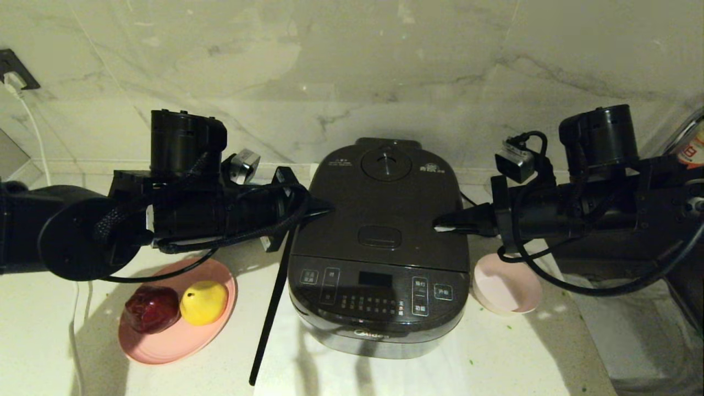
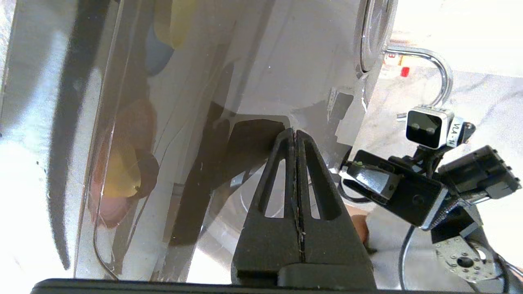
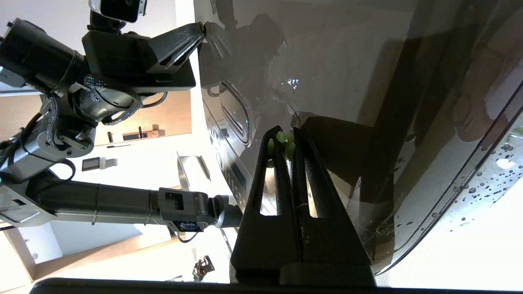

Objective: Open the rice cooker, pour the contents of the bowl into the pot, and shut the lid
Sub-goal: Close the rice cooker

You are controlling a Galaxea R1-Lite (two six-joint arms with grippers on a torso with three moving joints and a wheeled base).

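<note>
The rice cooker is sitting at the centre of the head view with its lid down. From the left of the frame the left gripper, fingers pressed together, is being held against the lid's left edge. From the right the right gripper, also closed and with a few green bits stuck at its tips, is being set on the lid's right edge. This likely serves to press the lid shut from both sides. The bowl is lying empty at lower right, just beside the cooker, so pouring appears done.
</note>
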